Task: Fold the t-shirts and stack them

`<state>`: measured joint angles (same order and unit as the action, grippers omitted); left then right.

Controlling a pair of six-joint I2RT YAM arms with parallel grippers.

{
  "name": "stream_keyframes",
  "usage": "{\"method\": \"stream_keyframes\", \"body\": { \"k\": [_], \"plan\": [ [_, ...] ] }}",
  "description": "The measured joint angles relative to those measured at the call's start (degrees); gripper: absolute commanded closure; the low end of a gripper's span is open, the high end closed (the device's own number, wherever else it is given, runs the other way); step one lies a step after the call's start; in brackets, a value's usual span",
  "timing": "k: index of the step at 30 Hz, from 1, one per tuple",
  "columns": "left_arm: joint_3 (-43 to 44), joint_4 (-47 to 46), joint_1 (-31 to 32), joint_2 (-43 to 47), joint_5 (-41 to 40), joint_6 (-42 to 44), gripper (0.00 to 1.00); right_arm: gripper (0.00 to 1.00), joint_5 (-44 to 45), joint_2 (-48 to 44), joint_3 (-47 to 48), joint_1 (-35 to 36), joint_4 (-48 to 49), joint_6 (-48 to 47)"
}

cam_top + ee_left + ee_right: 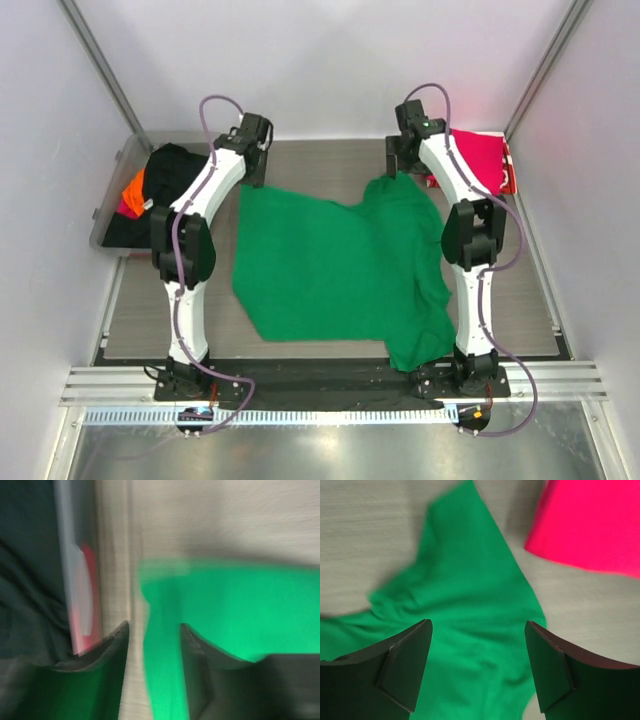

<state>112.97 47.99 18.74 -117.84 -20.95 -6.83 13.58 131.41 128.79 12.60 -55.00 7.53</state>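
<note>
A bright green t-shirt [330, 265] lies spread and rumpled across the middle of the table. A magenta-pink shirt [480, 160] lies folded at the back right. Black [170, 170] and orange [133, 190] shirts sit in the clear tub at the back left. My left gripper [255, 170] is open at the green shirt's back left corner; in the blurred left wrist view the cloth edge [165, 645] lies between its fingers. My right gripper [400, 165] is open above the shirt's back right part [470, 625], holding nothing, with the pink shirt [590, 525] beside it.
The clear plastic tub [108, 205] stands at the table's left edge, its wall also in the left wrist view [75, 580]. A red and white thing [510, 170] lies under the pink shirt. The green shirt's front right part hangs over the near table edge [420, 350].
</note>
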Motion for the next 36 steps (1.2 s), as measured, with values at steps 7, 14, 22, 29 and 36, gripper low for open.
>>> {"method": "stream_keyframes", "body": {
  "k": [7,14,22,29,36],
  "plan": [
    [-5.38,5.14,-0.87,0.92,3.52,-6.69,0.29,0.16,0.87,-21.05,-14.32,0.09,3.96,1.40],
    [-20.65,3.48,2.12,17.09,6.82,-13.14,0.30,0.19,-7.93,-39.60,-34.67,0.09,13.42,6.38],
    [-39.28,-0.28,2.47,22.27,12.28,-20.87,0.31,0.19,-17.05,-32.04,-51.45,0.09,15.89,12.26],
    [-43.47,-3.80,2.69,15.98,14.38,-23.47,0.32,0.19,-17.09,-25.86,-49.13,0.09,16.90,13.38],
    [-33.29,-3.10,2.12,4.57,14.78,-24.11,0.32,0.20,-16.24,-11.93,-39.17,-0.66,16.35,13.44]
  ]
}}
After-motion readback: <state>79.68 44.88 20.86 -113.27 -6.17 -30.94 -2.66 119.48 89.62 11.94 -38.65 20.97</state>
